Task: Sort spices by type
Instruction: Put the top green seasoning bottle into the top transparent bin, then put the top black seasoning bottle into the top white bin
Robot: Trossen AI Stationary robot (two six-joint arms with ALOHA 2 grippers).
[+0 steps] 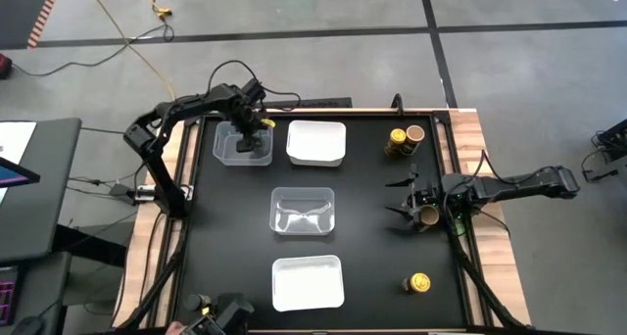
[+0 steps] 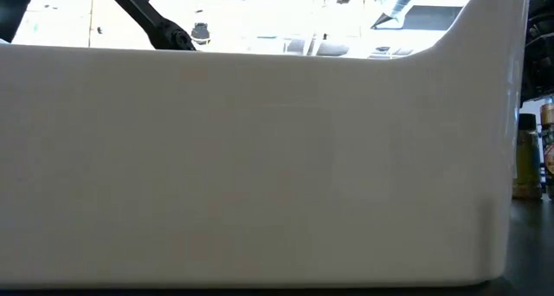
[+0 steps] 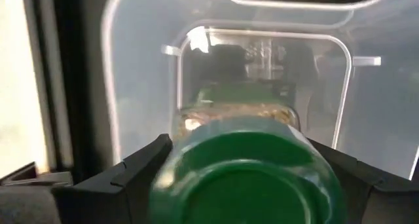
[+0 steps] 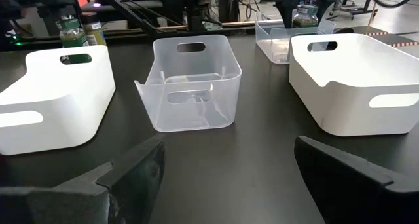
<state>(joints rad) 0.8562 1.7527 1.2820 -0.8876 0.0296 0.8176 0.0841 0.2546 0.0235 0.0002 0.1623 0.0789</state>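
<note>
Over the far-left clear tray (image 1: 227, 147), the left gripper (image 1: 251, 139) hangs with a green-lidded spice jar (image 3: 245, 175) between its fingers; in the left wrist view the two dark fingers (image 3: 124, 178) flank the jar's sides just beside the glass, but whether they still press it or have let go I cannot tell. No other jar sits in the tray, and the step in hand looks like dropping off the green one; next the arm would need to rise clear of the tray's walls before reaching for another jar. Just right of that gripper sits a white tray (image 1: 315, 143), with a clear middle tray (image 1: 303, 212) and a near white tray (image 1: 307, 282) farther down the table, none in its way. Farther right, the right gripper (image 1: 406, 200) hovers low with jaws spread wide and nothing between them, a tan-lidded jar (image 1: 428, 215) just behind its fingers. Beyond it stand a yellow-lidded jar (image 1: 397, 140) touching another tan-lidded one (image 1: 414, 135), and a lone yellow-lidded jar (image 1: 419, 283) on its other side, all unsorted
</note>
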